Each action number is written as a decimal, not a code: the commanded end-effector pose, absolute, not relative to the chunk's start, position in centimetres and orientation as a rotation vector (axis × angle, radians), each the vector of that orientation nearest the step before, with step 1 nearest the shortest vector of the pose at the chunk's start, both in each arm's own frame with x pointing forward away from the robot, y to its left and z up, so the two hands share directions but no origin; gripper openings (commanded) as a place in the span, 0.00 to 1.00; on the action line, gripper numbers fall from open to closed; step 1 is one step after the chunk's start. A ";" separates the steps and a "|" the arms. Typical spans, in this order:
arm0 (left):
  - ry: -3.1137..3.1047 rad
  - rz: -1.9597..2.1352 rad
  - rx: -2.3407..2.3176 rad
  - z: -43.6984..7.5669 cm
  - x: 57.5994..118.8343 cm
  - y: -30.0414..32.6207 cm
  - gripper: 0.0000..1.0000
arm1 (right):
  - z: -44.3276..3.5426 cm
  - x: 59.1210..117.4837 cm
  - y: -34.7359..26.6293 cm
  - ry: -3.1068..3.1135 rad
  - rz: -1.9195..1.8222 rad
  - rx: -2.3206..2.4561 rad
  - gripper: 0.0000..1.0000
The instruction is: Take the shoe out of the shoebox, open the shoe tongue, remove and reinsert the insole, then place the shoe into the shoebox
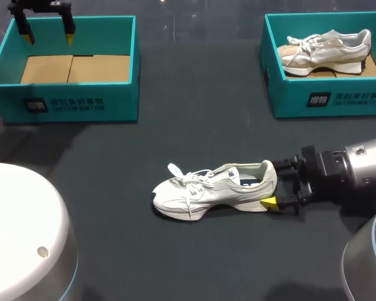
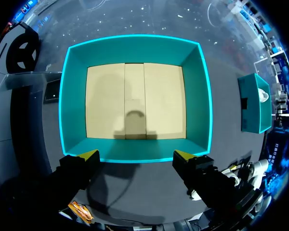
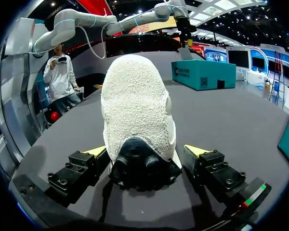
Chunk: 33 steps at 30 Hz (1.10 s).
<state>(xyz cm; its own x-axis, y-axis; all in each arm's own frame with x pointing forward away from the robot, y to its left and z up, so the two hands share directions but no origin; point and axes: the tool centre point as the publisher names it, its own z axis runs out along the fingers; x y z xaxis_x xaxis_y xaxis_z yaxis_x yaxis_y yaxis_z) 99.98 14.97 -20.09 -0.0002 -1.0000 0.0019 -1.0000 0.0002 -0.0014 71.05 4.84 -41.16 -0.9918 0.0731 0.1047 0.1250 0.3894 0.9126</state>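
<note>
Light grey lace-up sneaker (image 1: 210, 188) out of its box, upright on its sole on the dark grey table (image 1: 194, 125), near the middle, well apart from both boxes. Right gripper (image 3: 145, 151) spread around the heel, one yellow-tipped finger at each side, a small gap to the shoe on both. Left gripper (image 2: 137, 156) released as well, holding nothing, above the near wall of the teal cardboard shoebox (image 2: 197, 96) with bare brown floor. In the second teal shoebox (image 1: 329, 100), another pale sneaker (image 1: 326, 50).
</note>
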 end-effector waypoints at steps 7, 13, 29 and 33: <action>-2.222 0.002 2.221 -20.0 100.0 15.0 1.00 | -40.7 71.1 5.8 -2.583 -1.704 -0.150 1.00; -2.222 0.002 2.221 -20.0 100.0 15.0 1.00 | -40.6 71.1 6.4 -2.577 -1.701 -0.116 1.00; -2.222 0.002 2.221 -20.0 100.0 15.0 1.00 | -41.7 70.9 7.2 -2.533 -1.730 -0.088 1.00; -2.222 0.002 2.221 -20.0 100.0 15.0 1.00 | -41.7 70.9 7.5 -2.528 -1.739 -0.075 1.00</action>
<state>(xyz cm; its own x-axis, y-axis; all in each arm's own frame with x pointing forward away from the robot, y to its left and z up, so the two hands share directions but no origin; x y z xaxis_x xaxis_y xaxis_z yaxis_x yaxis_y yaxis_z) 99.98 14.97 -20.09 -0.0002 -1.0000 0.0019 -1.0000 0.0002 -0.0014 70.78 7.21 -41.52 -0.9961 0.0010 0.0883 0.0828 0.3586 0.9298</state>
